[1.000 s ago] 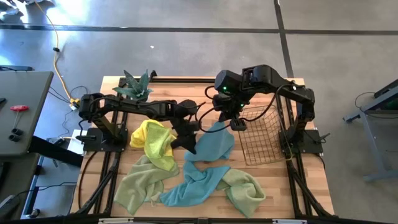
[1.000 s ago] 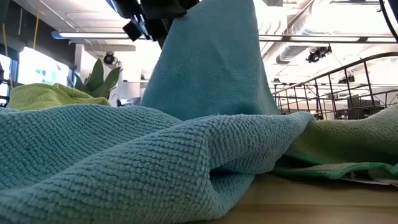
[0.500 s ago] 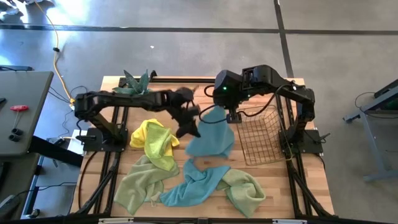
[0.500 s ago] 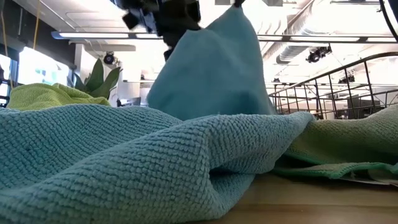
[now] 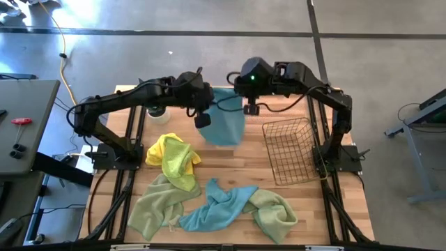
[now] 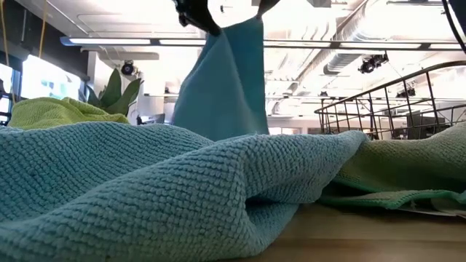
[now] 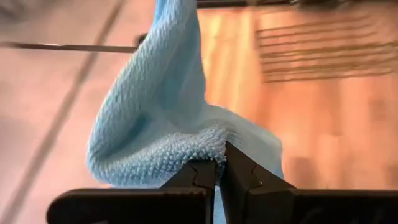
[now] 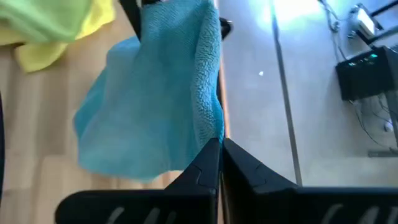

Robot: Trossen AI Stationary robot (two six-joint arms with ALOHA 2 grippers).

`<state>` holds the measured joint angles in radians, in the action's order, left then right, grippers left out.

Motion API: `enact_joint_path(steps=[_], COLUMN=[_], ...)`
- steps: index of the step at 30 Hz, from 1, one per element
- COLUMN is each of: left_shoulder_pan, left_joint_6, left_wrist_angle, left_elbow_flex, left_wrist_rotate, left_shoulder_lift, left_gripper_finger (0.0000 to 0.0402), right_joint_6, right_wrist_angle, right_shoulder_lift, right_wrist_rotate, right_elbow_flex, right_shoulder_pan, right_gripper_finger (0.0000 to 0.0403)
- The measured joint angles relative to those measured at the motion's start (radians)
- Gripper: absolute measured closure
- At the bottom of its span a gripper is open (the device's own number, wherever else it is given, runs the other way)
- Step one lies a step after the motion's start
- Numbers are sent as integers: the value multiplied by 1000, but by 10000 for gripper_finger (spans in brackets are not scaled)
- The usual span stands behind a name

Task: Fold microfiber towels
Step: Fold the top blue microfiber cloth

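A light blue microfiber towel (image 5: 224,120) hangs over the far middle of the table between my two grippers. My left gripper (image 5: 203,118) is shut on its left side and my right gripper (image 5: 251,109) on its right side. In the low view the towel (image 6: 222,80) hangs as a narrow sheet, its lower end hidden behind a nearer blue towel (image 6: 145,196). A yellow towel (image 5: 174,157), a pale green towel (image 5: 155,208), another blue towel (image 5: 219,207) and a green towel (image 5: 277,213) lie crumpled on the table's near half. My left gripper pinches a corner fold of the light blue towel's edge (image 7: 208,146) between its two fingers, slanting down from the table's left. The cloth rises from the fingers and drapes slack. My right gripper pinches the towel's upper edge (image 8: 214,127) between its two fingers, slanting down. The cloth hangs slack below, off the wood.
A copper wire basket (image 5: 293,150) stands on the table's right side. A potted plant (image 6: 116,91) is at the far left, mostly under my left arm in the high view. Bare wood shows in the middle between the hanging towel and the crumpled towels.
Both grippers have gone toward the table's far edge, the left one also rising and tipping. The light blue towel, whose lower part lay on the table, has been lifted and now hangs narrower between them.
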<state>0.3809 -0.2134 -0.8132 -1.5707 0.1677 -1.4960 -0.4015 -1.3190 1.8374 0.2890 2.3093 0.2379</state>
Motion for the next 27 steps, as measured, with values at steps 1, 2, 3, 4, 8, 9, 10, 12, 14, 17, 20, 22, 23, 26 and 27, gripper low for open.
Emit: enact_joint_path(steps=[1,2,3,4,8,9,10,12,14,17,20,22,23,26,27], left_shoulder_pan=[3,7,13,20,62,78,94,130,164,215,256,273,278,276,269], left_joint_6=[-25,-48,-69,-89,-195,-223,-251,-292,-303,-306,-305,-289,-273,-206,-167], left_wrist_angle=[-2,-6,-8,-7,27,37,53,64,76,120,168,177,172,117,88], left_elbow_flex=[0,0,0,0,-1,0,0,-1,0,0,0,0,0,0,0], left_wrist_rotate=[29,53,75,95,202,227,246,260,260,259,247,209,184,107,79], left_shoulder_lift=[0,0,0,-1,-23,-28,-31,-34,-36,-36,-36,-36,-36,-36,-36], left_gripper_finger=[401,401,401,401,401,401,401,401,401,401,401,401,401,401,401], right_joint_6=[0,0,2,7,25,24,23,20,18,-25,-71,-75,-71,-47,-38], right_wrist_angle=[5,11,17,25,111,133,153,172,179,203,238,251,250,221,195], right_shoulder_lift=[0,0,1,4,24,30,36,45,53,61,61,61,61,61,61], right_wrist_rotate=[0,0,0,0,0,0,0,1,20,108,138,120,117,93,63], right_elbow_flex=[0,0,0,0,0,0,0,0,0,0,0,0,0,0,0], right_shoulder_pan=[12,25,38,52,108,123,135,160,179,202,219,224,224,221,218], right_gripper_finger=[403,403,403,403,403,403,403,403,403,403,403,403,403,403,403])
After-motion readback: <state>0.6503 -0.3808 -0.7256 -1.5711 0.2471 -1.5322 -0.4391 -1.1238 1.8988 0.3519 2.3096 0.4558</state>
